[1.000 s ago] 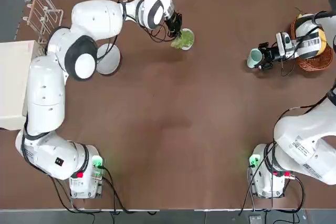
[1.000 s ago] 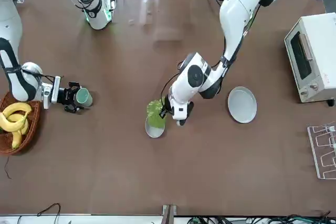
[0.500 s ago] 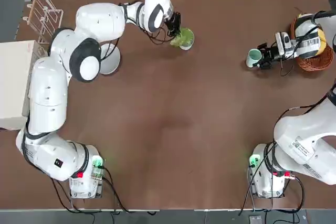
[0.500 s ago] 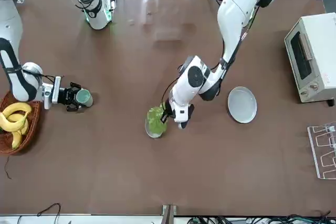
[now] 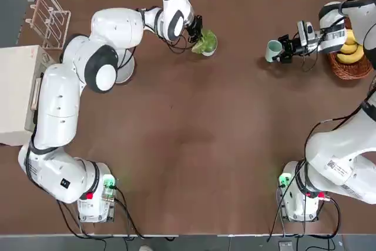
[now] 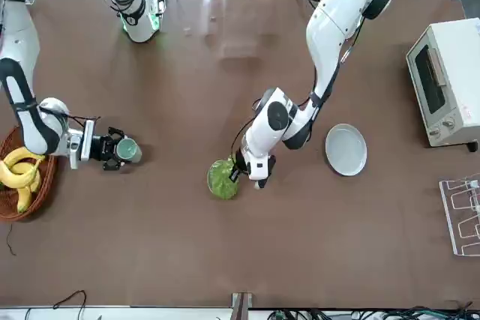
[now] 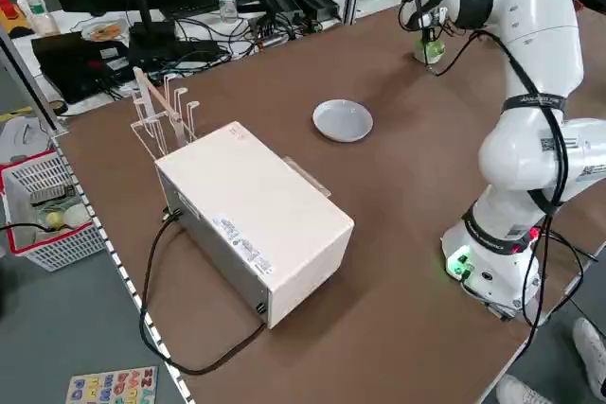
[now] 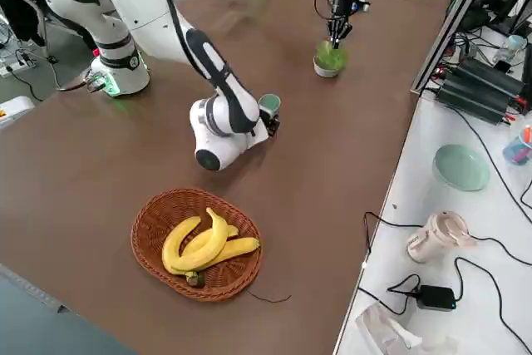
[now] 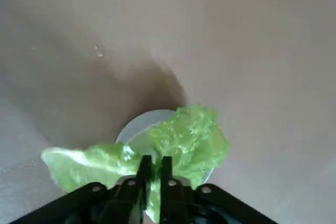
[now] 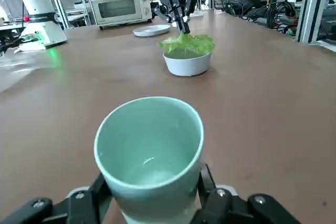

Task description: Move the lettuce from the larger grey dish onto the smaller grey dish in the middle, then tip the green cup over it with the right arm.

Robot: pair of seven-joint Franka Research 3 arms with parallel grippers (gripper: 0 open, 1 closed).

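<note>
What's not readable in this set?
- Inside of the small round grey bowl: hidden under the crinkly light-green lettuce in every view.
- Flat pale grey plate, top view: partly behind the left arm.
- Mint-green cup: its base is behind the right gripper, right wrist view.
- Left gripper: whether it has let go of the lettuce.

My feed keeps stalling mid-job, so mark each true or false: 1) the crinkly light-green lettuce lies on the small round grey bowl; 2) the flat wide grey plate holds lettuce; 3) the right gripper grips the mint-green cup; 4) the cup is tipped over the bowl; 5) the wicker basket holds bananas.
1) True: the lettuce lies on the small grey bowl, with the left gripper pinching it.
2) False: the flat grey plate is bare.
3) True: the right gripper is shut on the mint-green cup.
4) False: the cup is held well to one side of the bowl.
5) True: the wicker basket holds yellow bananas.
</note>
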